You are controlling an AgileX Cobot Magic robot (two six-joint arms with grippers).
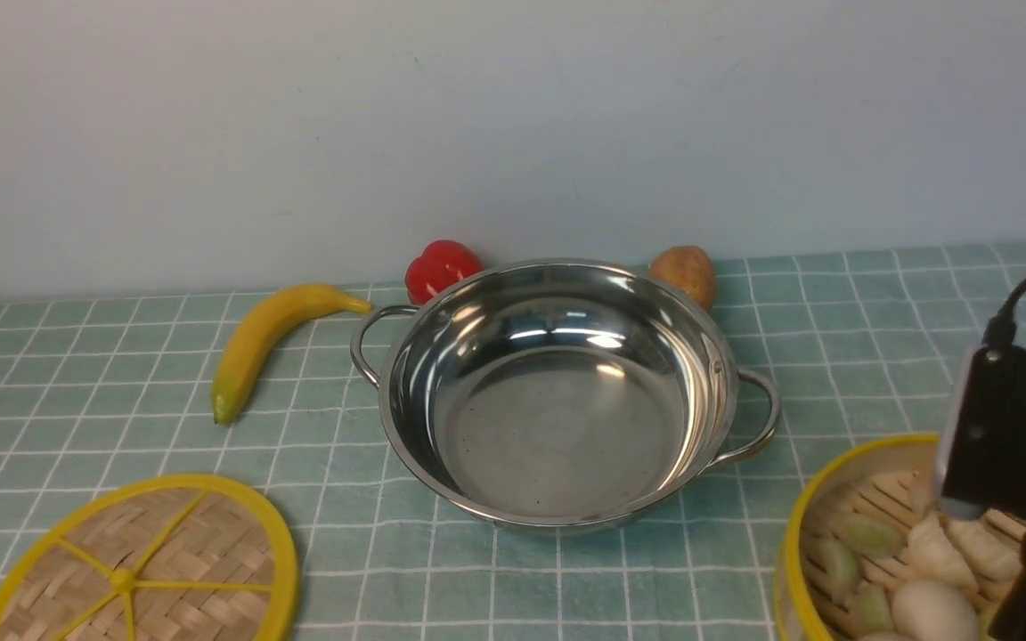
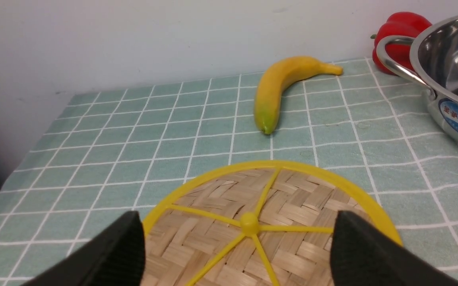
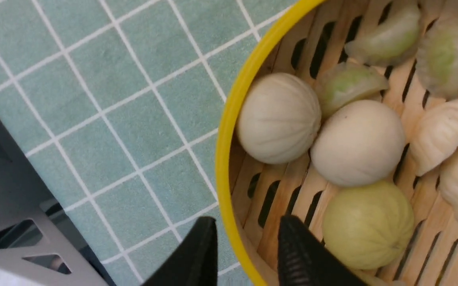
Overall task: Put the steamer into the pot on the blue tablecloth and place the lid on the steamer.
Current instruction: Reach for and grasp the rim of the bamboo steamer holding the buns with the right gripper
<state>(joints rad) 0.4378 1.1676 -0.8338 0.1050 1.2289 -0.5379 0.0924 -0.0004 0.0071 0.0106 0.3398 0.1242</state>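
Observation:
The steel pot (image 1: 557, 401) stands empty in the middle of the blue tablecloth (image 1: 77, 374). At the front right sits the steamer (image 1: 860, 543), holding several buns and dumplings. My right gripper (image 3: 247, 222) hangs partly open over the steamer's wall (image 3: 229, 131), one finger outside the yellow rim and one inside next to a green bun (image 3: 368, 224). The lid (image 1: 139, 570) lies flat on the cloth at the front left. My left gripper (image 2: 237, 216) hangs open over the lid (image 2: 268, 222), its fingers wide to either side of the central knob and holding nothing.
A banana (image 1: 264, 343) lies to the left of the pot. A red pepper (image 1: 440, 267) and a potato (image 1: 684, 271) sit behind it against the wall. The table's edge and a grey frame (image 3: 10, 222) run close to the steamer.

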